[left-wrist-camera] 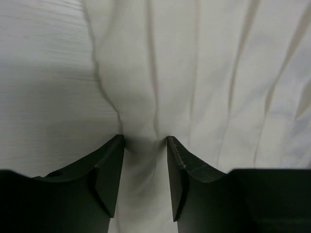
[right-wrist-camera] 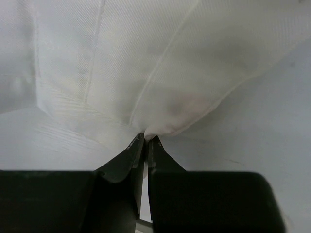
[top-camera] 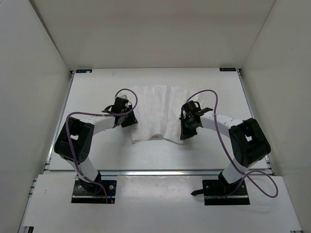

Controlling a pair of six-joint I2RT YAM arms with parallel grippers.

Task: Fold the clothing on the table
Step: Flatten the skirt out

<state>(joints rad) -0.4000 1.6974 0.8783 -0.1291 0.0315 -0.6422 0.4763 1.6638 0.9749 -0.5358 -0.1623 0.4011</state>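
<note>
White pleated clothing (top-camera: 158,109) is spread flat around the middle of the table (top-camera: 214,155), with its near hem a bit rumpled. Both arms are bent with elbows out to the sides and forearms angled in toward the cloth. Left gripper (left-wrist-camera: 145,141) is down on the garment's left edge, jaws roughly half apart with a ridge of fabric bunched up between them. Right gripper (right-wrist-camera: 146,138) is pinched tight on the hem at the near right side.

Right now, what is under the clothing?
The white table shows on every side of the clothing, so the fabric rests on it. The area beneath is covered; I cannot tell whether anything else lies there.
</note>
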